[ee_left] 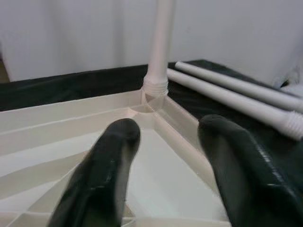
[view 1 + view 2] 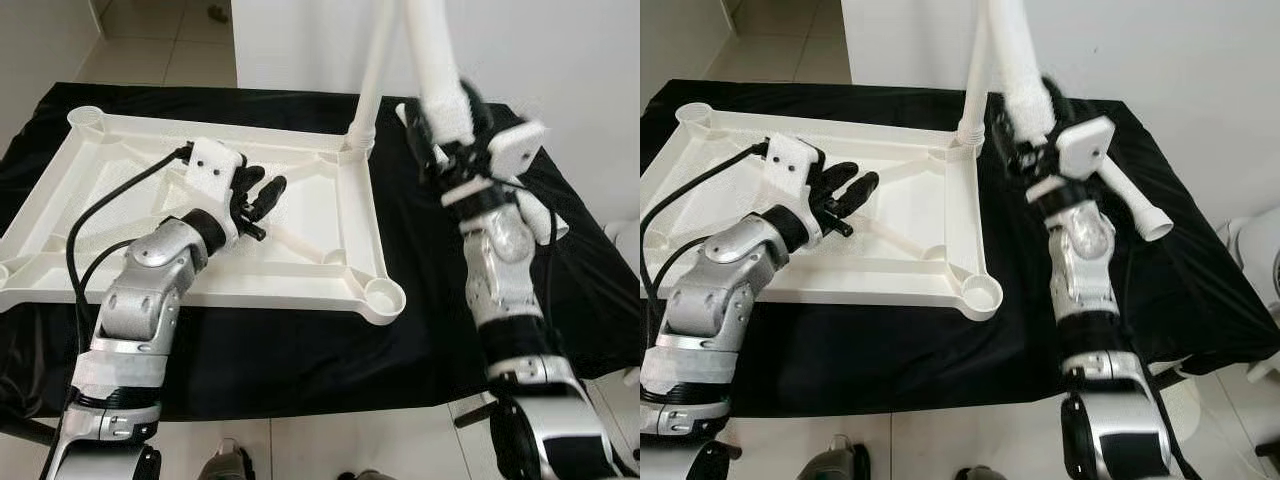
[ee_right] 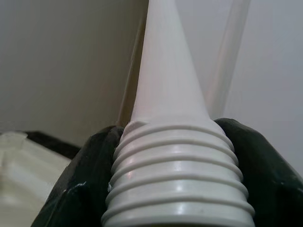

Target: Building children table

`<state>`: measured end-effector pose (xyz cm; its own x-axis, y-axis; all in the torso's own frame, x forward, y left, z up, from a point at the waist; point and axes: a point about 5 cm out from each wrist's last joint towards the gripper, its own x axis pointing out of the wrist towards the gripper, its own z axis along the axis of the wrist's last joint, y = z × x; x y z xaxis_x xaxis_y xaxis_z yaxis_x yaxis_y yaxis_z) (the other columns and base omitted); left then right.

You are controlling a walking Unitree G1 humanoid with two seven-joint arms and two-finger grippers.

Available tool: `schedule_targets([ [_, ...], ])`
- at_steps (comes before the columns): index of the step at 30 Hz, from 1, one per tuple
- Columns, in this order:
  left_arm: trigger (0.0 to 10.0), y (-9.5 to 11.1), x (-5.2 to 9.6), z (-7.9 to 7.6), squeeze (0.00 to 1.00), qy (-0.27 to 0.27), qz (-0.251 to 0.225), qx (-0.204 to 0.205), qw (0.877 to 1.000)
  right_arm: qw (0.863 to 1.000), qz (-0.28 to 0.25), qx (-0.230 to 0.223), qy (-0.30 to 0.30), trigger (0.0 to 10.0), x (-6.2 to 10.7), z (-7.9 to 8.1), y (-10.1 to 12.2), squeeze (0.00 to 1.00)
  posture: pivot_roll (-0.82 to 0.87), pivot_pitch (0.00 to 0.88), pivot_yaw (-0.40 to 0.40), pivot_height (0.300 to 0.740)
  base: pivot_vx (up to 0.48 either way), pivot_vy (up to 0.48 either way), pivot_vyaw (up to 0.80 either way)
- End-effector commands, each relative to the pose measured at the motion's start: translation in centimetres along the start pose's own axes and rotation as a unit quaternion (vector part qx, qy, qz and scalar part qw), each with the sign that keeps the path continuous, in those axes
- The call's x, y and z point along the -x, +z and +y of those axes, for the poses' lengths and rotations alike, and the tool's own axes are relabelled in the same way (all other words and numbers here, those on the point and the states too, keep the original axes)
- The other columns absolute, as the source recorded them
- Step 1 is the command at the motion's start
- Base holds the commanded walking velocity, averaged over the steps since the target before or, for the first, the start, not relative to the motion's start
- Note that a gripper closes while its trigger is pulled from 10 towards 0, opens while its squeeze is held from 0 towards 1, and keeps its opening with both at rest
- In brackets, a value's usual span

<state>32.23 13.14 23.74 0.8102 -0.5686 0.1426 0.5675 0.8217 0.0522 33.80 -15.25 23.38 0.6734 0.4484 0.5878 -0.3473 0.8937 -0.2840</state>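
Above the black cloth (image 2: 300,350), right gripper (image 2: 447,135) around a leg (image 2: 437,60) (threaded end), left gripper (image 2: 262,192) wide over tabletop (image 2: 330,270).

The held white leg (image 2: 437,70) runs out of the frame's top edge, so its upper end is cut off, and it is smeared with motion blur along with the right gripper (image 2: 452,140) around it. The standing leg (image 2: 372,75) at upper centre also leaves the top edge. The white tabletop (image 2: 345,265) is cropped at the left edge, hiding its near-left corner. On the black cloth (image 2: 300,350), a loose leg (image 2: 1130,200) lies partly behind the right wrist.
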Motion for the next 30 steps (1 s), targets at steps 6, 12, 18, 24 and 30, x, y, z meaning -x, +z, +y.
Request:
schedule_targets([
  [6, 10.0, 1.9, -0.6, -2.6, 1.0, -0.163, -0.034, 0.077, 0.983, 0.999, 0.028, -0.003, 0.036, 10.0, 2.0, 1.3, -0.8, 0.0, 0.08, 0.039, -0.066, 0.74, 0.0, 0.0, 0.0],
  [12, 10.0, 3.0, -1.5, -3.4, 1.0, -0.193, -0.049, 0.14, 0.97, 0.998, 0.049, -0.011, 0.05, 10.0, 3.1, 2.3, -1.4, 0.0, 0.07, 0.048, -0.072, 0.74, 0.0, 0.0, 0.0],
  [18, 10.0, 3.2, -2.1, -3.7, 0.0, -0.207, -0.031, 0.177, 0.962, 0.997, 0.057, -0.014, 0.057, 10.0, 3.5, 2.9, -1.6, 0.0, 0.06, 0.052, -0.064, 0.74, 0.0, 0.0, 0.0],
  [24, 10.0, 1.7, -3.0, -3.8, 0.0, -0.18, 0.029, 0.196, 0.963, 0.996, 0.053, -0.021, 0.066, 10.0, 3.1, 3.7, -1.4, 0.0, 0.05, 0.054, -0.062, 0.74, 0.0, 0.0, 0.0],
  [30, 10.0, 0.8, -3.8, -3.6, 0.0, -0.148, 0.065, 0.216, 0.963, 0.994, 0.052, -0.031, 0.086, 10.0, 2.8, 5.0, -1.5, 0.0, 0.06, 0.059, -0.064, 0.74, 0.0, 0.0, 0.0],
])
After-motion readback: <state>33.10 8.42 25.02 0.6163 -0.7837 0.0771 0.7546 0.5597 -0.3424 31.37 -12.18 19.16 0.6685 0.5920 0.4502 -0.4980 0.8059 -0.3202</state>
